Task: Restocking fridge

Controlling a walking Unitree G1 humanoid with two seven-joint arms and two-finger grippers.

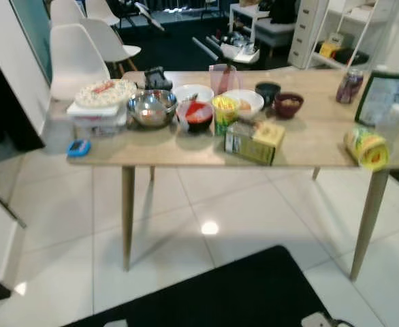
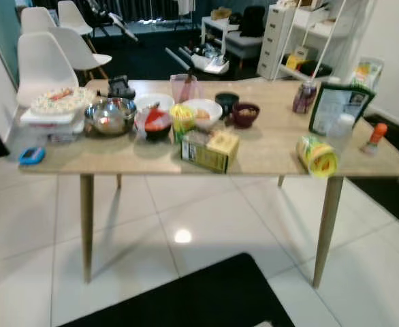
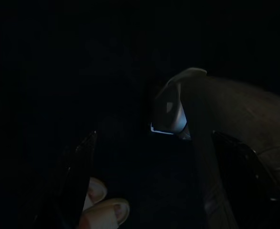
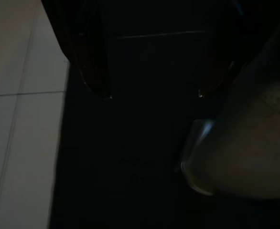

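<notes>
A light wooden table (image 1: 308,153) stands ahead of me, loaded with food. On it are a green and yellow carton (image 1: 255,141), a steel bowl (image 1: 151,107), a red bowl (image 1: 198,114), a yellow cup (image 1: 225,112), a white bowl (image 1: 244,102), two dark bowls (image 1: 288,104) and a round dish on a white box (image 1: 104,94). A yellow tin (image 1: 366,146) lies on its side near the right end. Both arms hang low in the dark: my left gripper (image 3: 159,167) and my right gripper (image 4: 153,94) are open and hold nothing.
A black rug (image 1: 220,293) lies on the white tiled floor before the table. White chairs (image 1: 73,58) stand at the back left and white shelves (image 2: 288,34) at the back right. A blue object (image 1: 78,147) sits at the table's left corner.
</notes>
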